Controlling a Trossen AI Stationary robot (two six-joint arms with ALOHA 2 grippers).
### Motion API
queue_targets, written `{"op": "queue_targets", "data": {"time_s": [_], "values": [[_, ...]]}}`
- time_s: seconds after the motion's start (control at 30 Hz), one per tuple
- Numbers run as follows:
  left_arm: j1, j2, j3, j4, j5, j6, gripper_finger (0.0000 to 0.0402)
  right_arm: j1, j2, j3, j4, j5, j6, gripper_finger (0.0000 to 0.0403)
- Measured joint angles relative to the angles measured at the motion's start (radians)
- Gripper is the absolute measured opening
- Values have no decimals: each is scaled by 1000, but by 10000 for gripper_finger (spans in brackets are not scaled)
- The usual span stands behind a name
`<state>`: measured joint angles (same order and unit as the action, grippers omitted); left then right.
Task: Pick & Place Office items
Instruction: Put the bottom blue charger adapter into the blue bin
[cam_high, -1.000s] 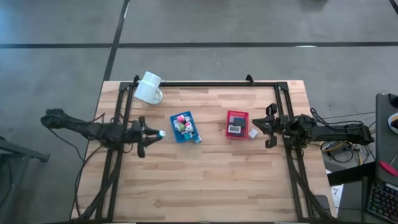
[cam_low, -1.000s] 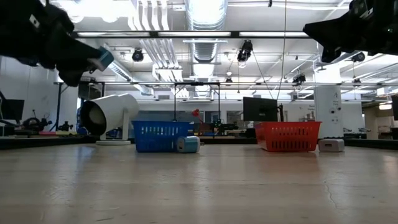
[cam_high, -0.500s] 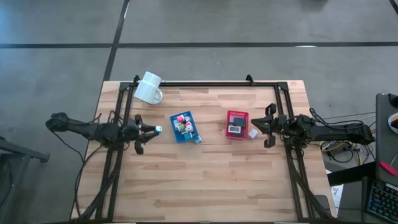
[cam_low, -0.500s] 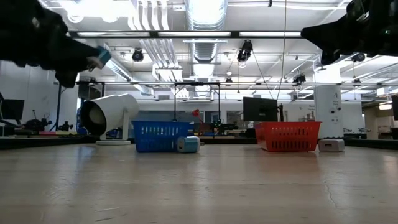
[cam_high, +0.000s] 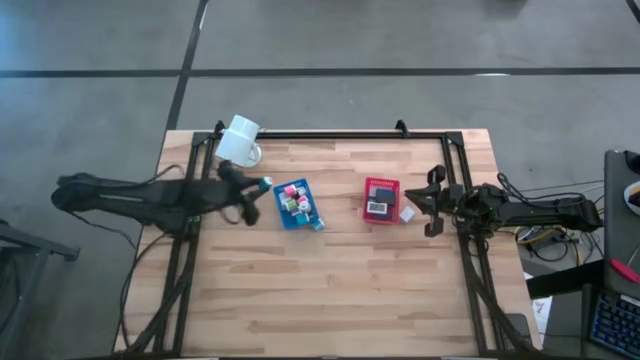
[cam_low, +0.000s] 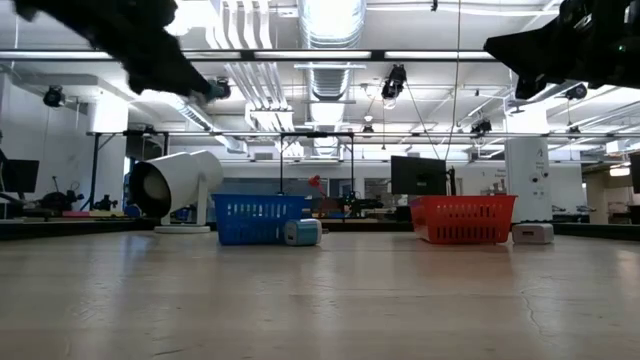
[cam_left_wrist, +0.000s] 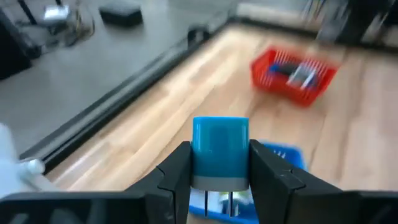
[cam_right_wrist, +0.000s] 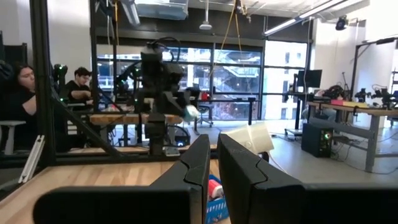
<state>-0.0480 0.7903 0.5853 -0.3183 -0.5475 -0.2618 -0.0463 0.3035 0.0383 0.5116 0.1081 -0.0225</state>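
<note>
Above the wooden surface (cam_high: 330, 290), left of the blue tray (cam_high: 295, 204), the left gripper (cam_high: 258, 186) pinches a teal block (cam_left_wrist: 219, 152) between its fingers (cam_left_wrist: 177, 174). More blocks fill that tray. Farther right, beside the red tray (cam_high: 381, 200), the right gripper (cam_high: 413, 203) waits, fingers nearly together, empty.

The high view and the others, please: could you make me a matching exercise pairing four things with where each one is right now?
Things:
1. teal block
2. white mug
3. blue tray
4. small white item

Places:
A. on its side at the table's far left corner
B. on the table beside the red tray
C. between the left gripper's fingers
D. mid-table, holding coloured blocks

Pairs: 1-C, 2-A, 3-D, 4-B
</note>
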Motion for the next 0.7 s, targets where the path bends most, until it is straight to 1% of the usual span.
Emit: {"op": "queue_targets", "data": {"time_s": [0.1,0.23,0.3,0.4,0.5,0.6,0.7], "values": [[60,197,57,1,85,41,124,0,2,0,-1,0,1,29],[106,428,84,128,295,142,124,0,4,0,-4,0,1,29],[121,524,108,165,371,154,124,0,7,0,-5,0,1,29],[134,636,147,158,393,156,124,0,15,0,-7,0,1,29],[133,717,182,133,408,169,124,0,20,0,-6,0,-2,29],[133,769,212,112,447,181,124,0,20,0,-6,0,-3,29],[133,793,227,97,448,179,124,0,20,0,-6,-1,-3,29]]}}
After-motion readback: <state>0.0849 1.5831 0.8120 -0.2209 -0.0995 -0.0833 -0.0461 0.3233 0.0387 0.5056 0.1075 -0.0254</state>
